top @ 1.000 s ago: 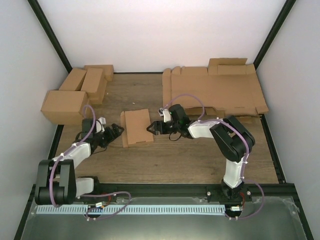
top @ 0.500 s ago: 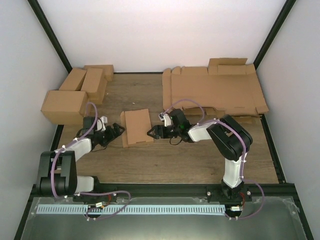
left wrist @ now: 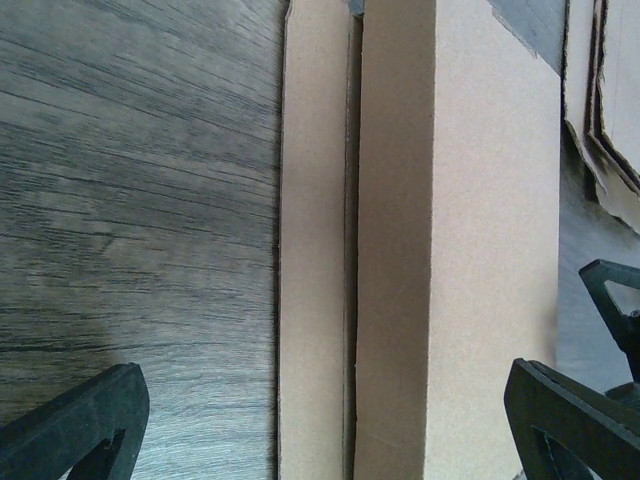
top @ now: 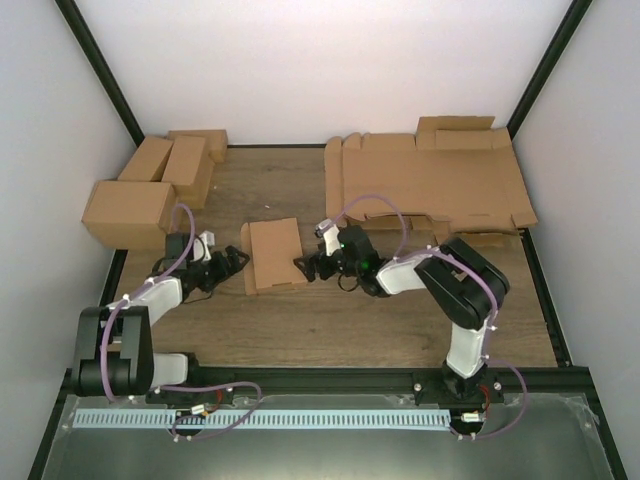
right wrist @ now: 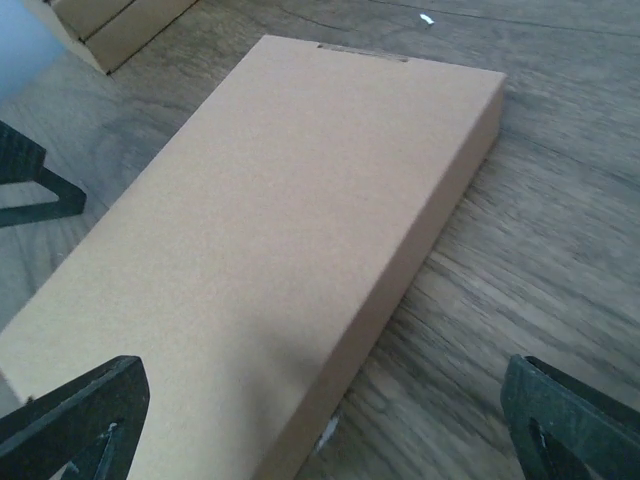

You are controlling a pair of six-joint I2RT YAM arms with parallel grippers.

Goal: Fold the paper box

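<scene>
**Two open grippers flank a closed box**

Both arms reach in from the near edge of the grained wooden table (top: 330, 320). The left gripper (top: 236, 262), jaws spread wide and empty, sits just beside the paper box (top: 273, 255) at its 9 o'clock. The right gripper (top: 303, 267), equally wide and empty, sits at its 3 o'clock. Neither looks clearly nearer.

The box lies mid-table, a low slab of matte brown cardboard with crisp edges, its long axis running 6 to 12 o'clock. A narrow strip runs along its left side behind a dark seam.

Farther back are finished boxes (top: 150, 185) at 10 o'clock and flat sheets (top: 430, 185) at 1 o'clock.
</scene>
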